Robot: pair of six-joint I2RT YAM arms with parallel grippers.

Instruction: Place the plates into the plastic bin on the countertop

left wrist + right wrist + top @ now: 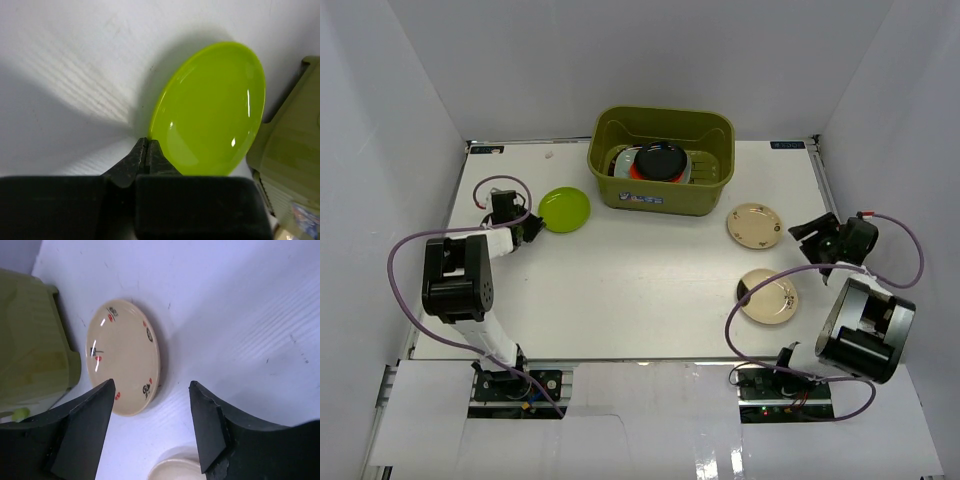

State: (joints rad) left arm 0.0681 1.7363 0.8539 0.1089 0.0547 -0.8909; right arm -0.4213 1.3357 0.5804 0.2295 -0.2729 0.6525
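The lime green plate (564,209) lies left of the olive-green plastic bin (660,200) on the white countertop (640,290). My left gripper (525,228) is shut beside its near-left rim; the left wrist view shows the fingers pressed together (146,145) at the edge of the plate (210,110). In the bin a black plate (661,160) tops a stack with an orange one (634,172) showing beneath. Two small beige plates (754,225) (767,296) lie at the right. My right gripper (812,240) is open and empty, just right of the far beige plate (122,362).
White walls enclose the countertop on three sides. The bin's corner shows in the left wrist view (295,150) and in the right wrist view (30,340). The nearer beige plate's rim (175,471) shows below my right gripper's open fingers.
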